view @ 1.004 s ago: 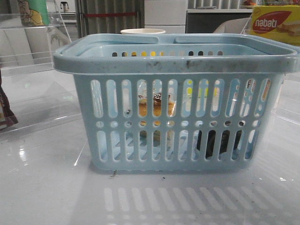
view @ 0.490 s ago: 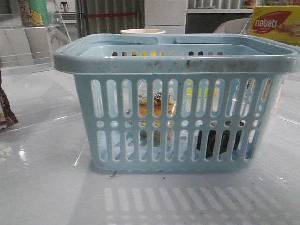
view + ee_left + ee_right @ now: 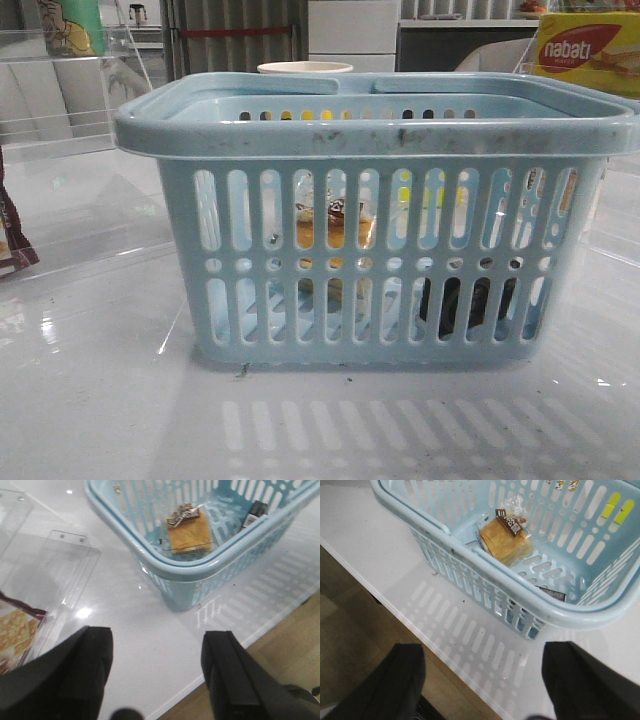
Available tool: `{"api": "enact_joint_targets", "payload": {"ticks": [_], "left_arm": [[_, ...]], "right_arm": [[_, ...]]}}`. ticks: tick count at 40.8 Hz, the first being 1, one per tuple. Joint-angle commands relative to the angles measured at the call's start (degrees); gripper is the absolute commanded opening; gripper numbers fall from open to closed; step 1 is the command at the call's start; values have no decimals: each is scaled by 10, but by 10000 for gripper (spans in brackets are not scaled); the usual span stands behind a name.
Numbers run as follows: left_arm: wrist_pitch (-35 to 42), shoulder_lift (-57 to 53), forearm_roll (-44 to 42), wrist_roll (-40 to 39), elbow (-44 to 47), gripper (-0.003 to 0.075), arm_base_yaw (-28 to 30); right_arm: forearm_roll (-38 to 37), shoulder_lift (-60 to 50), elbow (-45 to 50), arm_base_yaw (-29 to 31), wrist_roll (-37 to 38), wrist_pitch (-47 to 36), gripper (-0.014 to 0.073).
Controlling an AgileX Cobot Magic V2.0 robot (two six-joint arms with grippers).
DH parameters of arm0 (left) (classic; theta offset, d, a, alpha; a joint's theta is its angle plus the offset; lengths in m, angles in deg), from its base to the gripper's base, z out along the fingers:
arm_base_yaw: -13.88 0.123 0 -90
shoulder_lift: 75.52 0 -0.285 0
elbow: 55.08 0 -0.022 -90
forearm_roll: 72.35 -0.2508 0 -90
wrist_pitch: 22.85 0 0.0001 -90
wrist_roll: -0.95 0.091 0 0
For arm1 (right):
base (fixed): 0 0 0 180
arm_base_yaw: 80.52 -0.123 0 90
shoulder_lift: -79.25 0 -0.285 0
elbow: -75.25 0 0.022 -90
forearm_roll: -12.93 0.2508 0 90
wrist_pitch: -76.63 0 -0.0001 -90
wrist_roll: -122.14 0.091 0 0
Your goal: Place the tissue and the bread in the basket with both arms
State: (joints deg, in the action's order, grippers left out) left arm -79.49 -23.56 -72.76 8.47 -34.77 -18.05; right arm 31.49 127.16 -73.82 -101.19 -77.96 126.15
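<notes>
- 2 things lie inside the blue basket: the bread flat on the floor, label end toward the far wall, and the black tissue in a corner.
- Left gripper and right gripper both hang wide apart, holding nothing.

The light blue slotted basket stands upright on the bench; inside lie the wrapped golden-brown bread and, apart, the near-black tissue pack.
</notes>
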Motion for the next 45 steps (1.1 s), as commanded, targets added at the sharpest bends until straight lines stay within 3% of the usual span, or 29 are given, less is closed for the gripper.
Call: {"api": "enact_joint_targets", "payload": {"ticks": [1,8,25,29,32,41,45], "left_arm": [[43,-44,-27,-54,2,455,-4],[65,-94,-24,-54,50,455,-4],[94,-99,-22,-54,98,453,-4],[95,-99,-20,-54,98,407,-4],[96,-99,-20,-54,98,347,-4],[96,-99,-20,-54,98,146,-4],[96,-99,-20,-54,98,90,-4]], "right_arm": [[-29,-34,-8,2,49,-15,590],[-128,-96,13,2,144,33,590],[-186,-147,43,2,225,60,590],[-186,-147,43,2,225,63,578],[-186,-147,43,2,225,66,515],[-186,-147,43,2,225,69,190],[-186,-147,43,2,225,69,99]]}}
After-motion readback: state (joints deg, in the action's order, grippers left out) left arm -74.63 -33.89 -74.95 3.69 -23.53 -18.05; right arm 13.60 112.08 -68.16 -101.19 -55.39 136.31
